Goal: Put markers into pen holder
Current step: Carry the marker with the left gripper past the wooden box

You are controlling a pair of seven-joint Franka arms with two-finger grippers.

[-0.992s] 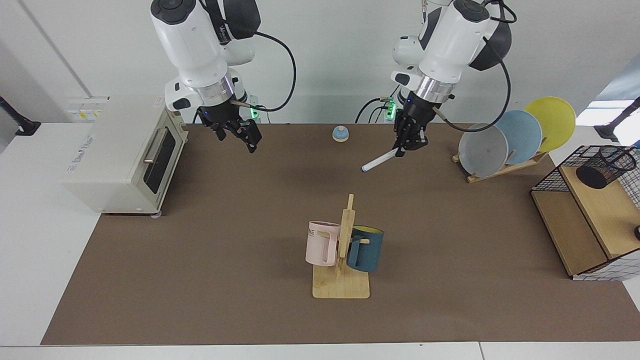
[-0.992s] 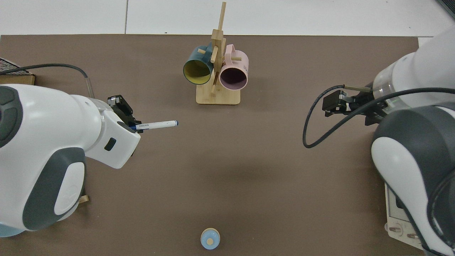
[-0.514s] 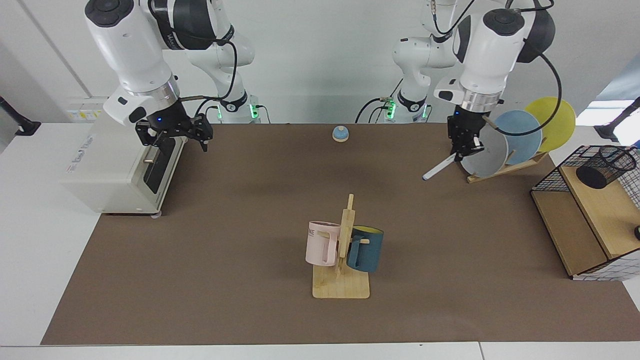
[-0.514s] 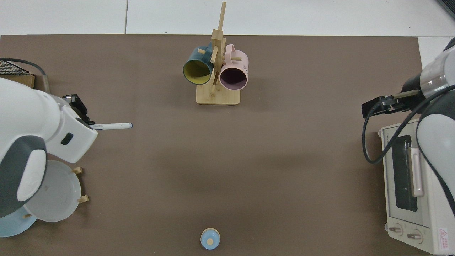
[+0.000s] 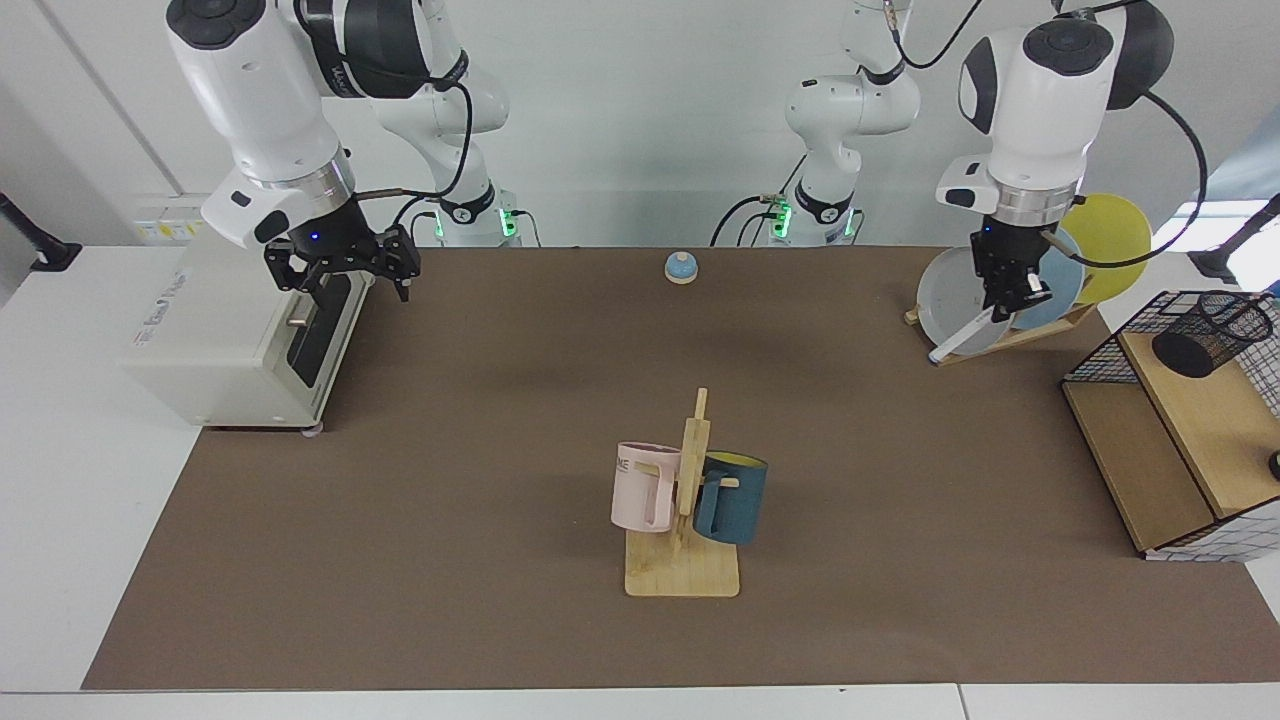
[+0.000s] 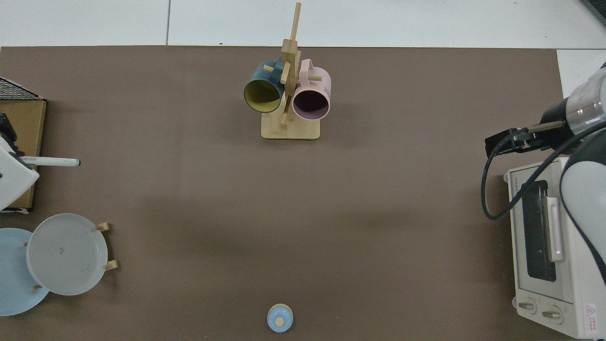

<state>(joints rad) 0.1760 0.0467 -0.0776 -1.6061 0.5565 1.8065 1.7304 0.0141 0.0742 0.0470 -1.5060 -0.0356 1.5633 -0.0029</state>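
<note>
My left pincer (image 5: 1012,293) is clamped on the slim white-barrelled marker (image 5: 958,337), slanted before the grey plate (image 5: 945,297). The black wire-mesh pen holder (image 5: 1210,333) sits on the wooden shelf (image 5: 1215,440). My right pincer (image 5: 338,272) waits, fingers apart, beside the cream toaster oven (image 5: 240,330).

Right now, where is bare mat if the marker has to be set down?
Bare mat lies between the mug rack and the toaster oven, and between the rack and the wire shelf. It is crowded by the plate rack, where the left gripper holds the marker.
</note>
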